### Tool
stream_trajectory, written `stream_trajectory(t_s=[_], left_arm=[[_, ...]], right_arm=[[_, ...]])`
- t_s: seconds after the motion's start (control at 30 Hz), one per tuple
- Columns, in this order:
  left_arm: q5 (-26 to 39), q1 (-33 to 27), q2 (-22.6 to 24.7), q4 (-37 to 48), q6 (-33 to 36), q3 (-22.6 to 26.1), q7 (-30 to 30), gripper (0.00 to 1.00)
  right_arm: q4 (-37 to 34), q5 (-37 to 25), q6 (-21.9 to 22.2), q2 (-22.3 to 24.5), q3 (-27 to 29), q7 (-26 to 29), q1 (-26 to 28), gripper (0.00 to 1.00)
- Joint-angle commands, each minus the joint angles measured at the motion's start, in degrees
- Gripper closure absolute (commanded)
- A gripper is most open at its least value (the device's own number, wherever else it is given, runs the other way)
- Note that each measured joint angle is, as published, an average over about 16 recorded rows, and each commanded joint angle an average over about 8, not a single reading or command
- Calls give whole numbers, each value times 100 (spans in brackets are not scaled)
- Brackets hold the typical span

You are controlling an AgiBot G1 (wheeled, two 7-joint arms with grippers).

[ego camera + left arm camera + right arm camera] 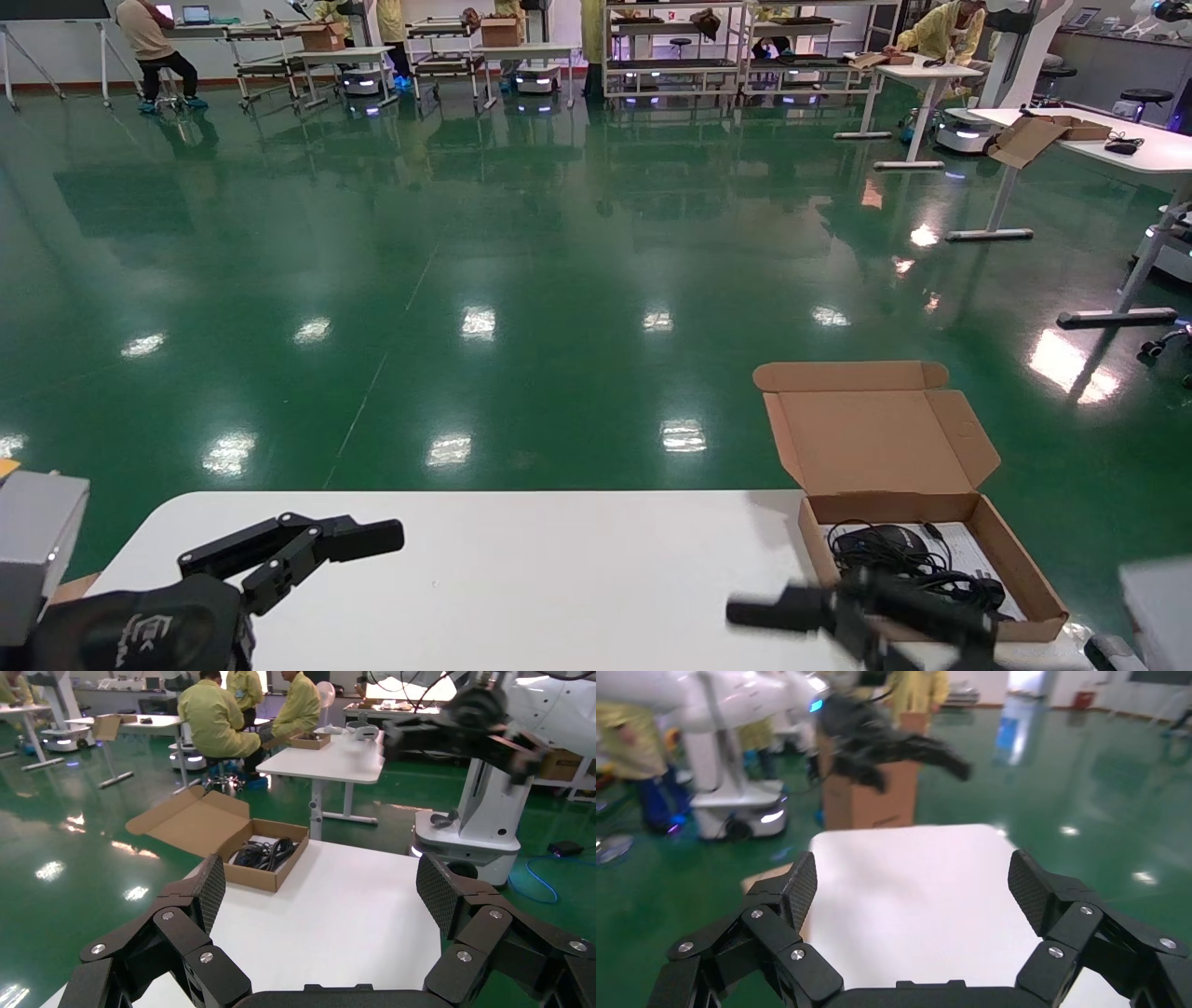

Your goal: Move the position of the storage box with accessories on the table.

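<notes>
We have not yet touched the storage box (931, 550); our left claw (358, 540) and right claw (792, 613) hover spread above the counter (559, 578).

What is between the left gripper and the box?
Only bare white table lies between the left gripper and the box, seen in the head and left wrist views.

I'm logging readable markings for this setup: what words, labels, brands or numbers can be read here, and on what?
None can be read.
Left gripper: a pale mark on the wrist housing behind it, illegible.
White sheet in the storage box: print too small to read.
Distant cardboard box behind the table: blurred, nothing legible.
</notes>
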Motion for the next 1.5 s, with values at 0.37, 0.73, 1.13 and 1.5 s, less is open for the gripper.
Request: stream_trajectory(t_s=[0.37,0.73,1.13,1.5], left_arm=[[-1,1,0,1,-1,0,0,0],[-1,1,0,1,-1,0,0,0],[-1,1,0,1,-1,0,0,0],[-1,1,0,1,-1,0,0,0]], right_arm=[[234,-98,-124,54,113,91,-101,0],[152,-58,-75,34,72,66,-67,0],[117,-43,-55,28,54,58,-51,0],[105,-38,-48,24,49,53,-47,0]])
